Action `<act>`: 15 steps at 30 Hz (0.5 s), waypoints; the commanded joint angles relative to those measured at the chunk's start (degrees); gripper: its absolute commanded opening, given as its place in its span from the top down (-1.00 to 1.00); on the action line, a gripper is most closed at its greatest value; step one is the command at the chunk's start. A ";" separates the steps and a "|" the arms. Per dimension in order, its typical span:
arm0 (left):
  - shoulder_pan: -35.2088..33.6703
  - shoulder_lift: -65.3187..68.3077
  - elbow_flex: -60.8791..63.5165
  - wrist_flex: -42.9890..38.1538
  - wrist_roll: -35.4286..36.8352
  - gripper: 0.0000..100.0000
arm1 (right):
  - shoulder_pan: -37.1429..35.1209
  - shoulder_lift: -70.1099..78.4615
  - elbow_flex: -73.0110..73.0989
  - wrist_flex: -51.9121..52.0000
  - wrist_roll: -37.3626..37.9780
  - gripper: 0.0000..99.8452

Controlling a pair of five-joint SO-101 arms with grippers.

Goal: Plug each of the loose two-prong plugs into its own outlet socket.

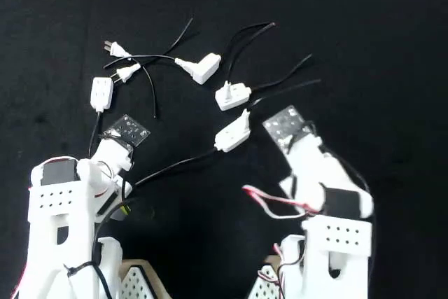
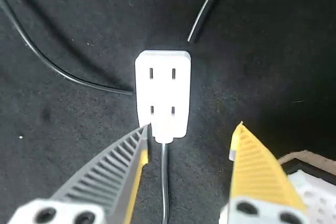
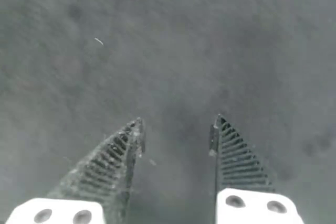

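Glossy plastic outlet socket [image 2: 163, 94], matt cloth table [image 2: 273, 51]

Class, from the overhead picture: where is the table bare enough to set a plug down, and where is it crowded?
Bare: the table right of the right arm, and the strip left of the outlet block. Crowded: the middle, around the angled plug.

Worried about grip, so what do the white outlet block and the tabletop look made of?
The outlet block looks like smooth white moulded plastic: even sheen, rounded corners. The tabletop looks like matte black felt or cloth: fuzzy, speckled surface.
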State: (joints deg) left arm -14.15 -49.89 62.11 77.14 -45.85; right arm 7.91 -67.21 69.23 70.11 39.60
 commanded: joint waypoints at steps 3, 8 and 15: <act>-3.56 -1.23 -8.22 0.26 12.13 0.50 | -18.29 -0.04 -8.75 -0.62 -14.51 0.60; -8.84 -9.67 -7.78 -0.97 20.04 0.50 | -31.03 5.76 -17.10 -2.46 -20.04 0.60; -16.84 -30.42 0.66 -2.11 21.19 0.50 | -43.69 31.87 -27.65 -14.59 -25.23 0.60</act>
State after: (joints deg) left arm -28.22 -72.22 60.70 75.82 -25.54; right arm -30.24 -49.63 49.63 62.99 16.66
